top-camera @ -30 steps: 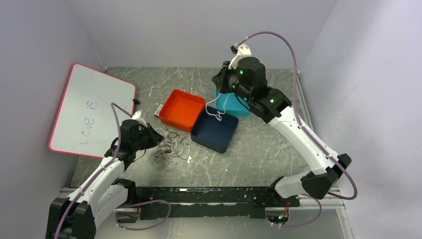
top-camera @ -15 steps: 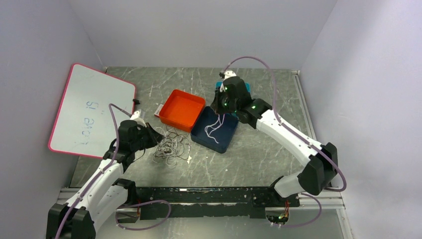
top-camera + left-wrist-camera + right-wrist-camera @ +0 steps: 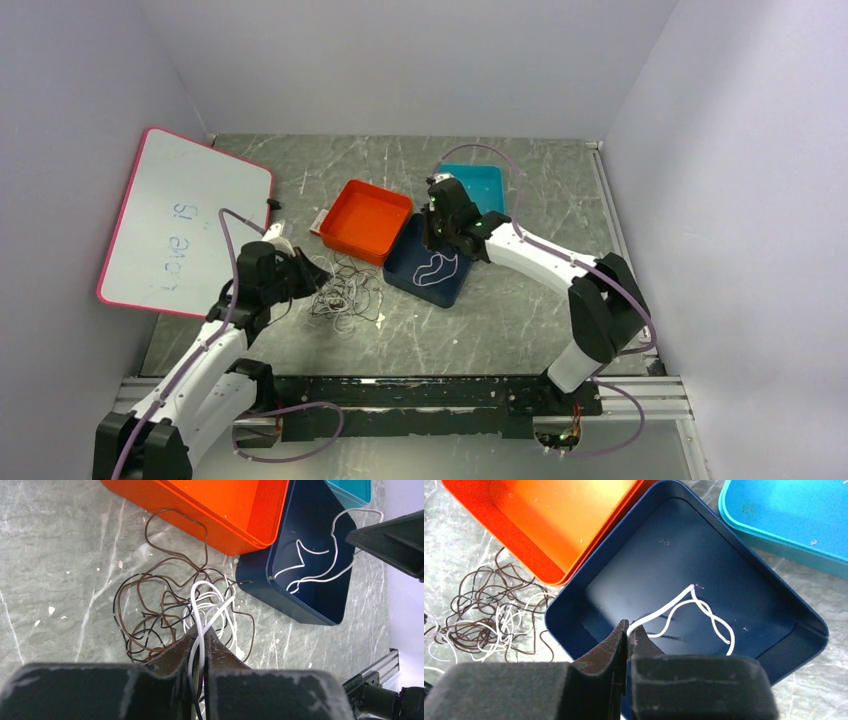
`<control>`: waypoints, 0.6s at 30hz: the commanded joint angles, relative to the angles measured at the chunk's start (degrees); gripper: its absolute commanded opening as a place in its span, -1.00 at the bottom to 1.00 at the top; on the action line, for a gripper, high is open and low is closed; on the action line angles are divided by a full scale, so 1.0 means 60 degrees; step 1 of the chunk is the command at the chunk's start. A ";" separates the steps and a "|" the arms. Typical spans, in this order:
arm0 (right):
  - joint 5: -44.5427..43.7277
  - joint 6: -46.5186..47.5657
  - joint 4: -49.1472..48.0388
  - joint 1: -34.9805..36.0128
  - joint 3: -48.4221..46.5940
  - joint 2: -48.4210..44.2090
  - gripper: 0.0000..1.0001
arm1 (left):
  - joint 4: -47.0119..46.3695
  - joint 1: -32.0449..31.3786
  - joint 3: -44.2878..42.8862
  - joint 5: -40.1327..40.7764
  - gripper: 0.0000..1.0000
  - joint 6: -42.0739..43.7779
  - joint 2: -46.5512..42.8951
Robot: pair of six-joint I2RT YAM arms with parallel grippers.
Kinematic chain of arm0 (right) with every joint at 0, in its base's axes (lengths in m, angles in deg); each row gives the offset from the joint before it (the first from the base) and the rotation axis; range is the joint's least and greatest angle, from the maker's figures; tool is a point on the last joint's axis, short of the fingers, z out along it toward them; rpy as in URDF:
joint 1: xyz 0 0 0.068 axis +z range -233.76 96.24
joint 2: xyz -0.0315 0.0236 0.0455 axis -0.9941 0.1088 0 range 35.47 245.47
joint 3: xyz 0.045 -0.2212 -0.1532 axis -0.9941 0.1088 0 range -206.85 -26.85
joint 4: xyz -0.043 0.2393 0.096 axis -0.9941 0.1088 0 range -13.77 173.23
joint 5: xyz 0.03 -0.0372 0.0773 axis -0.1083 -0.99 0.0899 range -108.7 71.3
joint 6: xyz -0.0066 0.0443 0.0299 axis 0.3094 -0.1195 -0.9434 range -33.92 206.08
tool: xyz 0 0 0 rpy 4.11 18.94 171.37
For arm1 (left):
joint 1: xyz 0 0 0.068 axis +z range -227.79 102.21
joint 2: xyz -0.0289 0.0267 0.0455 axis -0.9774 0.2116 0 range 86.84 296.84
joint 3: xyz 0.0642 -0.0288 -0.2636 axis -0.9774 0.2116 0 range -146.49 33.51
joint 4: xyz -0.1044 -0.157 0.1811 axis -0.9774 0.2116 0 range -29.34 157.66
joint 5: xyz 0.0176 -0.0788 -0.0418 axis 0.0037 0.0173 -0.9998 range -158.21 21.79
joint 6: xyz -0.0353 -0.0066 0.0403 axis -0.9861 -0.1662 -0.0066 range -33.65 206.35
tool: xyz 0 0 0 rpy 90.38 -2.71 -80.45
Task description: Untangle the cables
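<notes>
In the left wrist view the gripper body cuts off the near side of the tangle of cables (image 3: 345,295), which lies on the table left of the navy tray (image 3: 684,545). The left gripper (image 3: 200,636) is pinched on its white loops (image 3: 210,600). Faint blue handwriting on the whiteboard (image 3: 200,200), far left of the tray, is unreadable. An orange tray (image 3: 367,218) touches the navy tray's left edge and a teal tray (image 3: 478,185) sits behind it. Inside the tray lies a white cable (image 3: 704,612), one end nipped in the right gripper (image 3: 628,629).
</notes>
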 commanded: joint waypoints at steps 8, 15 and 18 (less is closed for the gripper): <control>-0.0178 0.0341 0.0723 -0.0052 -0.0482 0.1173 -0.82 | -0.0036 -0.0042 -0.0202 -0.0202 -0.79 0.0101 -0.0196; -0.0189 0.0395 0.1204 -0.0030 -0.0876 0.0746 -0.28 | -0.0072 -0.0045 -0.0221 -0.0241 -0.79 0.0171 -0.0128; -0.0310 0.0479 0.1546 -0.0033 -0.1253 0.0426 -0.25 | -0.0080 -0.0043 -0.0199 -0.0235 -0.78 0.0148 -0.0198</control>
